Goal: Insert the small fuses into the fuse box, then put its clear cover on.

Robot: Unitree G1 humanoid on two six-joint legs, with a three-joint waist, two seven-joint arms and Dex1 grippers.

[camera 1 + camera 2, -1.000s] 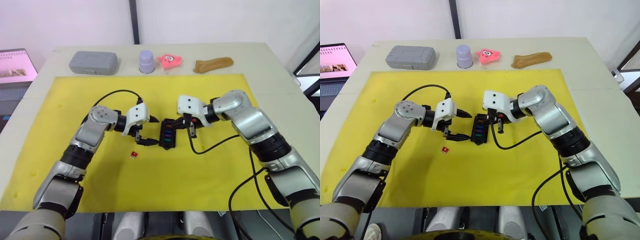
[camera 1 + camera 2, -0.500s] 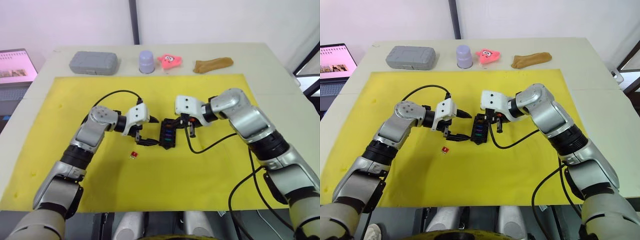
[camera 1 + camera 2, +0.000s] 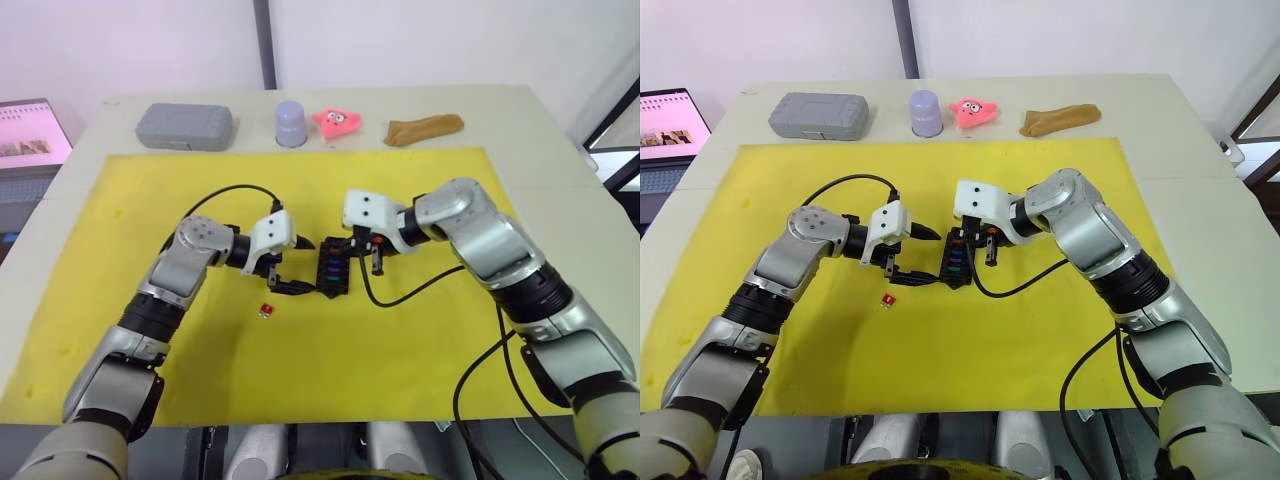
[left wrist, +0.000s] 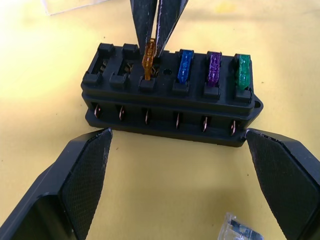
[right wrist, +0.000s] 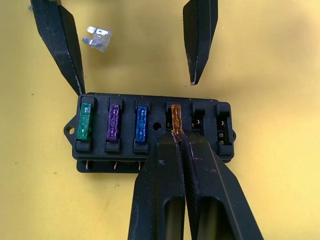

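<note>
I start nearest me: a red fuse (image 3: 267,310) lies loose on the yellow mat (image 3: 400,350), just near-left of the fuse box (image 3: 333,272), and a grey fuse (image 5: 97,38) lies on the mat close to the box on its left side. Both wait for the two empty slots.

My left gripper (image 3: 288,268) stands wide, its fingers (image 4: 75,180) spread along the box's left side, one tip at the box's corner; I judge it should brace the box without shoving it.

My right gripper (image 5: 177,139) is pinched narrow on the amber fuse (image 4: 149,59), which stands in the fourth slot beside the seated blue, purple and green ones. It rides a little higher than its neighbours, so I think I should press straight down, keeping the blades square, then release.

A corner of the clear cover (image 4: 67,5) lies just right of the box.

Along the far table edge, well clear, sit a grey case (image 3: 185,127), a lilac cup (image 3: 291,123), a pink toy (image 3: 339,122) and a brown cloth (image 3: 424,130). A laptop (image 3: 35,133) stands at far left.
</note>
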